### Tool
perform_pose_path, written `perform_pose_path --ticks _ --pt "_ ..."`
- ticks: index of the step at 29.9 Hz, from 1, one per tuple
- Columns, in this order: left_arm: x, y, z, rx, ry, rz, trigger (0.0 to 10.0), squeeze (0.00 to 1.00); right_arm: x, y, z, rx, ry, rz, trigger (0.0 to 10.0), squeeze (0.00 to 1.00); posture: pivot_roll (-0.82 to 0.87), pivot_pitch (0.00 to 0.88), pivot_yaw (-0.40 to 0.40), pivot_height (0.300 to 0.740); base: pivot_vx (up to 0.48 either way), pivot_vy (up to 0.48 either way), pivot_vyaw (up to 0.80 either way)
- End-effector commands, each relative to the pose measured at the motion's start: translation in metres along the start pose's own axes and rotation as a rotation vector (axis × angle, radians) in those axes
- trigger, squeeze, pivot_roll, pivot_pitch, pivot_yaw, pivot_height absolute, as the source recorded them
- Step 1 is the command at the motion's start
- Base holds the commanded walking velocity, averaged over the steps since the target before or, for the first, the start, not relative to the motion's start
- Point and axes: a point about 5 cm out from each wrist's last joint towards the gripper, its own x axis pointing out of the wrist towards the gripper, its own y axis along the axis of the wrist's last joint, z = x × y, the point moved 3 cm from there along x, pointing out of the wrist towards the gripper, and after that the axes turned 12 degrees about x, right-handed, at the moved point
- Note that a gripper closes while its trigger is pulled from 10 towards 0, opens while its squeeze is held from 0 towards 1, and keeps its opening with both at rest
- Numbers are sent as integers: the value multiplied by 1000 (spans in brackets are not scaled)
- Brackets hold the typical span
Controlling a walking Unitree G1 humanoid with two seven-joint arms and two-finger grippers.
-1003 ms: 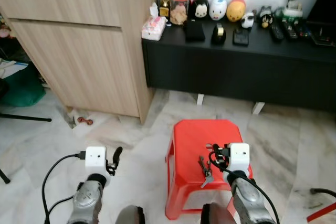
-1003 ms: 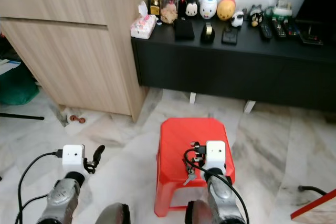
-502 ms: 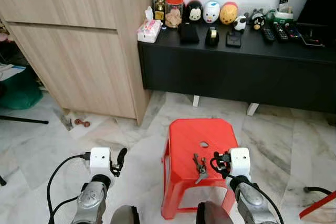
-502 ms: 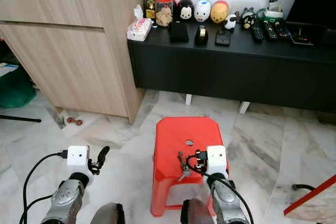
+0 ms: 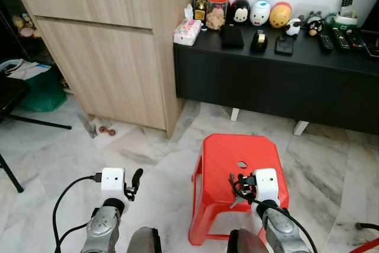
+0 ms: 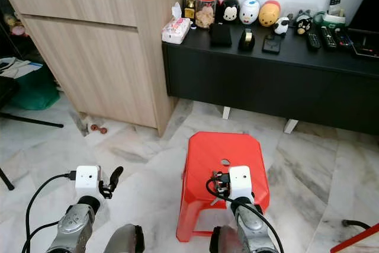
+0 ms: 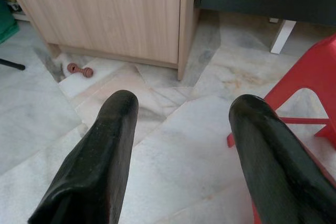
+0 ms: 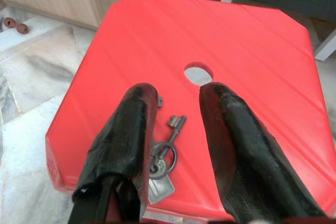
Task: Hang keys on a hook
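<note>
No text, label, brand or number can be read. Printing is seen on the tissue pack [image 5: 188, 31] and the jar [image 5: 217, 10] on the black table [image 5: 308, 51], but it is too small to be made out.

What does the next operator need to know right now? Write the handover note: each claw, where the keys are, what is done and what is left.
Right claw: open, poised above the red stool, fingers on either side of the keys, not gripping them.
Left claw: open, holding nothing, idle over the marble floor left of the stool.
Keys: lying flat on the stool's seat, near the front edge, short of its centre hole.
Done: the robot stands at the stool with the right claw lined up on the keys.
Left: close on the keys, lift them, find a hook and hang them. I can make out no hook from here.
</note>
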Motion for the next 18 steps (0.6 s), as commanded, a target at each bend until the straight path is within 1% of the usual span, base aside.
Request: perform_pose_path --ticks 1,4,18 --pt "-1 -2 1 -3 -3 -12 10000 0 -2 -6 4 -1 -11 -25 10000 0 -33 60 -27 628 0 0 0" --pt "-1 -4 1 -2 -6 -22 10000 0 -2 -7 4 -5 -10 -32 10000 0 -33 60 -27 628 0 0 0" --pt "-2 -6 0 2 -4 -25 10000 0 -3 -12 1 -17 7 -53 10000 0 -32 62 -27 628 255 0 0"
